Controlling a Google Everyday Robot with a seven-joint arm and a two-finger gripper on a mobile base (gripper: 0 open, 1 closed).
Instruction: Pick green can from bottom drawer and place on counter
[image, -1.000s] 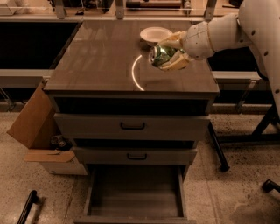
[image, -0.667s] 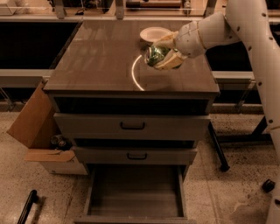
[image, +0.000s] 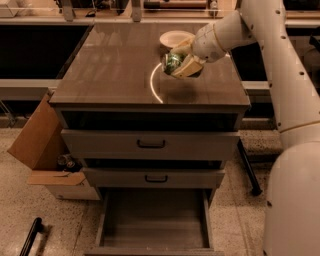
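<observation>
My gripper (image: 179, 61) is opening around the green can (image: 173, 62) just above the counter (image: 115, 70), right of centre and just in front of the white bowl. The can lies tilted, its silvery round end facing the camera. The white arm reaches in from the right. The bottom drawer (image: 152, 220) stands pulled open at the base of the cabinet, and its flat base shows nothing in it.
A white bowl (image: 175, 38) sits at the back of the counter behind the can. Two grey drawer fronts with black handles (image: 151, 145) are closed above the open drawer. A cardboard box (image: 40, 150) stands on the floor to the left.
The arm has carried the can a little to the left and lower over the counter, and the gripper is now opening around it.
</observation>
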